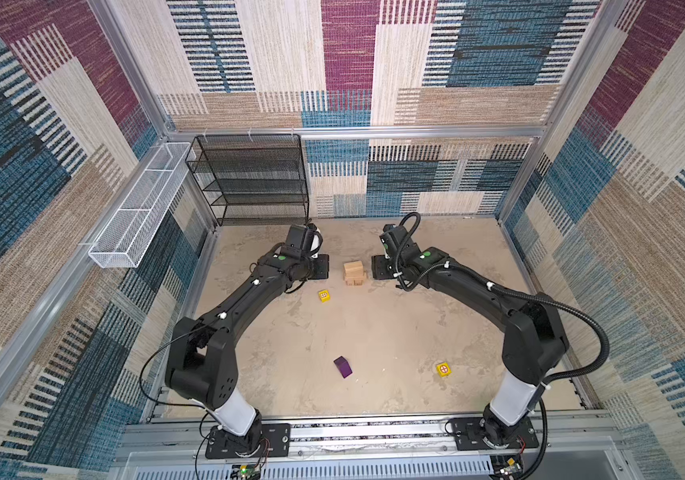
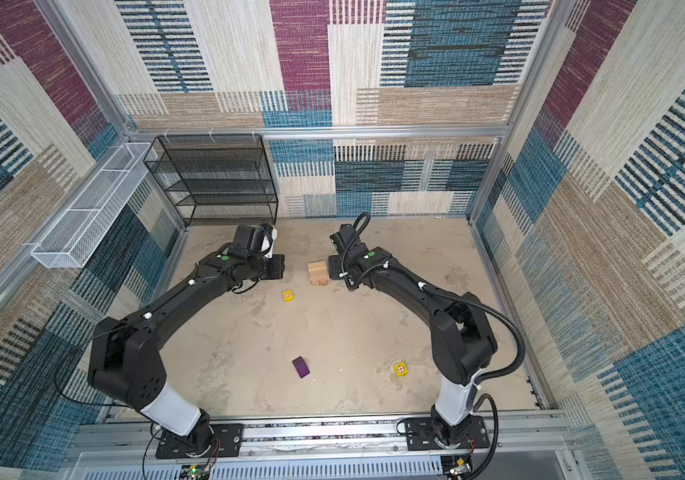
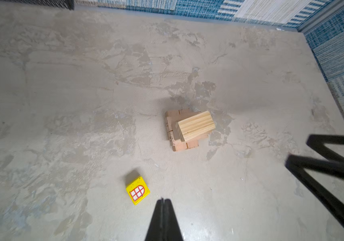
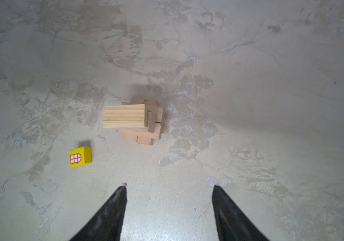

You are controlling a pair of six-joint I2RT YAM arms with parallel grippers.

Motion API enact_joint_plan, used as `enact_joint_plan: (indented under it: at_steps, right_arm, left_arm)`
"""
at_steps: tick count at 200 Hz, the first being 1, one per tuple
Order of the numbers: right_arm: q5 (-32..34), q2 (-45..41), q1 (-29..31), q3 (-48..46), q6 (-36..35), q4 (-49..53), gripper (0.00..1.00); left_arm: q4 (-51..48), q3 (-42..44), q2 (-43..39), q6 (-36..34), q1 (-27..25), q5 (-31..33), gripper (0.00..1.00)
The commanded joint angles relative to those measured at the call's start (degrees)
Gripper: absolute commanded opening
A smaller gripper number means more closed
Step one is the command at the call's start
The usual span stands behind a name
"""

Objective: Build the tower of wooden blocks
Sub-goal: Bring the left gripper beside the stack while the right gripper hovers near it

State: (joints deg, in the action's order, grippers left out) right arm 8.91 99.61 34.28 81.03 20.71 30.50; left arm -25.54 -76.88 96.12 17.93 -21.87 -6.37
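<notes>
Here we see the tower (image 1: 356,273) standing toward the back of the desk (image 1: 386,332), between the two arms: tan bricks in crossed layers, the top one pale and striped. Our left claw (image 3: 163,203) is pinched shut and holds nothing, over bare desk near a yellow cube (image 3: 137,190) with a red window print. Our right claw (image 4: 169,188) stands wide and empty, facing the tower. Nearer the front lie a purple block (image 1: 343,367) and a second yellow cube (image 1: 443,369), well apart.
</notes>
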Motion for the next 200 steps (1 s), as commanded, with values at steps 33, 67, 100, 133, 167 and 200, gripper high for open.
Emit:
enact_joint_plan:
  at_steps: [33, 67, 100, 133, 167, 200]
  right_arm:
    - [-2.69, -5.76, -1.06, -7.17, -2.83, -8.87, 0.69]
    - [-2.68, -5.84, -1.36, -8.47, -4.36, -9.01, 0.7]
    - [-2.68, -5.56, -1.58, -8.7, -5.23, -9.06, 0.7]
    - [-2.71, -5.48, -1.94, -8.68, -5.57, -9.23, 0.7]
    - [-2.76, -5.17, -2.2, -8.5, -5.5, -9.15, 0.71]
    - [-2.84, -5.13, -2.29, -8.51, -5.38, -9.08, 0.71]
  left_arm:
    - [-0.25, -8.53, 11.17, 2.1, 0.69, -5.85, 0.0]
    - [-2.4, -13.56, 17.04, 2.59, 0.7, -7.18, 0.0]
    - [-2.59, -15.72, 19.82, 2.89, 0.69, -7.28, 0.0]
    - [-2.83, -17.41, 21.84, 3.97, 0.69, -8.92, 0.0]
    - [-2.49, -18.07, 23.04, 4.83, 0.71, -10.42, 0.0]
    - [-2.12, -18.05, 23.05, 4.74, 0.76, -10.89, 0.0]
